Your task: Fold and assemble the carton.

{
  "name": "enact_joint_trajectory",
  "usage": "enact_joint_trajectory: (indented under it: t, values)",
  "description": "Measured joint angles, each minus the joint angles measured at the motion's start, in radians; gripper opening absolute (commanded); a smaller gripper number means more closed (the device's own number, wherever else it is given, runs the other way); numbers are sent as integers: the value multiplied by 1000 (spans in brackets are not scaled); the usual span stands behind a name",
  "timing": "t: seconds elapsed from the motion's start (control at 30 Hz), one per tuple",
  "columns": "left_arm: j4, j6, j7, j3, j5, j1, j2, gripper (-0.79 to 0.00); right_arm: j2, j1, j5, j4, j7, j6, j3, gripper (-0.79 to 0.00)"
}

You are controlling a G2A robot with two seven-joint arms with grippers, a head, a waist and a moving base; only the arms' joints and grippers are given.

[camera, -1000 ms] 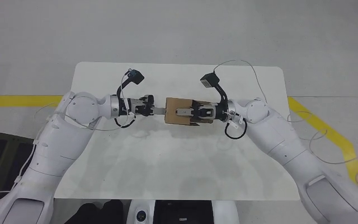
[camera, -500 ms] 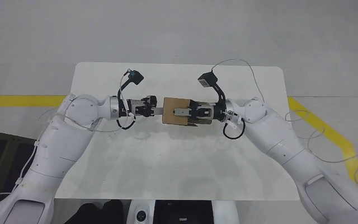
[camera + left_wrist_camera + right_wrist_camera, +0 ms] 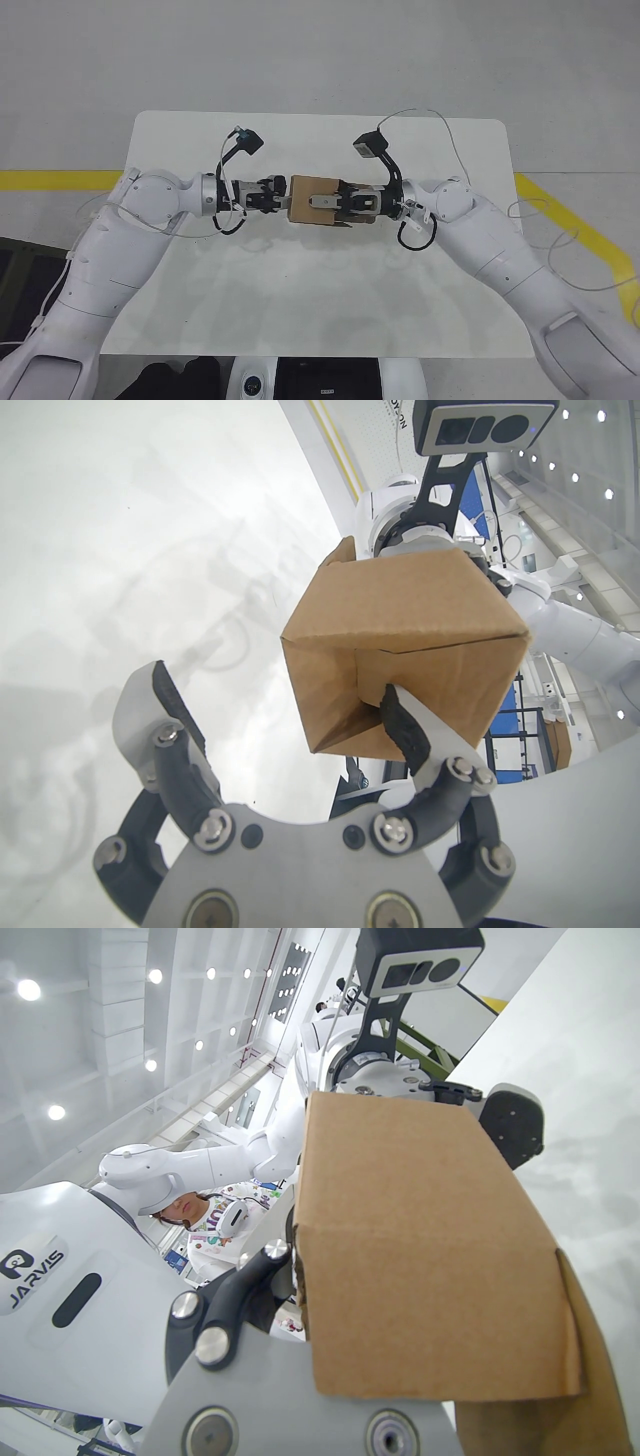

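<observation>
Currently the right end effector [image 3: 342, 200] pinches the carton [image 3: 310, 199]; the spread left end effector [image 3: 274, 684] has one finger [image 3: 400, 726] inside it.

A plain brown cardboard carton [image 3: 312, 200], squared up into a box, lies lengthwise over the middle of the white tabletop [image 3: 300, 300]. The end on the robot's left has flaps folded inward, with one seam gaping slightly; at the opposite end a flap juts out loose, not yet tucked
</observation>
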Motion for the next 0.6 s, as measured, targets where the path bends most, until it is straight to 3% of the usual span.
enact_joint_trajectory:
  t: [0.6]
  values:
    - [112,-50,-30,-1,-77,-21,-6,0,8,-6,33,-19,-4,-4,-27,-785]
